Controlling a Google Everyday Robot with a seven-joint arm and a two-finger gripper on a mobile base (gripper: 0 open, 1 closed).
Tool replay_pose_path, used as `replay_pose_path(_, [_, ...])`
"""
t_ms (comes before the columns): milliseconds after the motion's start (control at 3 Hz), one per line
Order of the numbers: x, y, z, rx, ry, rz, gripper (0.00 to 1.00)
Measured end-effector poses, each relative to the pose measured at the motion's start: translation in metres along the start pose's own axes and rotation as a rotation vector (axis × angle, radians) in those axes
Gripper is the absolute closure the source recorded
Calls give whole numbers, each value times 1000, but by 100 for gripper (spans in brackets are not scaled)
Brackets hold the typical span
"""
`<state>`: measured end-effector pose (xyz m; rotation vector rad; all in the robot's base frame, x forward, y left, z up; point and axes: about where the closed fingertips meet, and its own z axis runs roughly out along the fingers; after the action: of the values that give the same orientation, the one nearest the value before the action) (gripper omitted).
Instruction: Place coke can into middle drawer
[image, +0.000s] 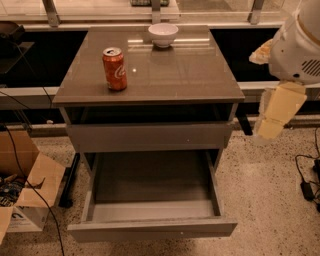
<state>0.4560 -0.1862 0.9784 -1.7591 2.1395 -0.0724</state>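
The coke can (115, 68) stands upright on the left part of the grey cabinet top (190, 75). The middle drawer (152, 227) is pulled out towards me at the bottom of the cabinet, and nothing shows inside its tray. A closed flat grey drawer front (150, 136) sits above it. My gripper (274, 116), cream-coloured under a white arm housing, hangs to the right of the cabinet, off its right edge, well above the height of the cabinet top and far from the can. It holds nothing that I can see.
A white bowl (163, 34) sits at the back centre of the cabinet top. An open cardboard box (25, 195) stands on the floor at the left. Black cables (307, 175) lie on the floor at the right. A dark shelf runs behind the cabinet.
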Motion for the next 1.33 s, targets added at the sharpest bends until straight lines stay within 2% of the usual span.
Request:
replay_pose_path(333, [-24,-13,16,-36,-103,-31,0])
replay_pose_path(667, [-66,-25,39,-87,-236,-35,0])
replay_pose_path(1000, [-66,-25,39,-87,-236,-35,0])
replay_pose_path(1333, [-72,-34,52,-75,-259,10,0])
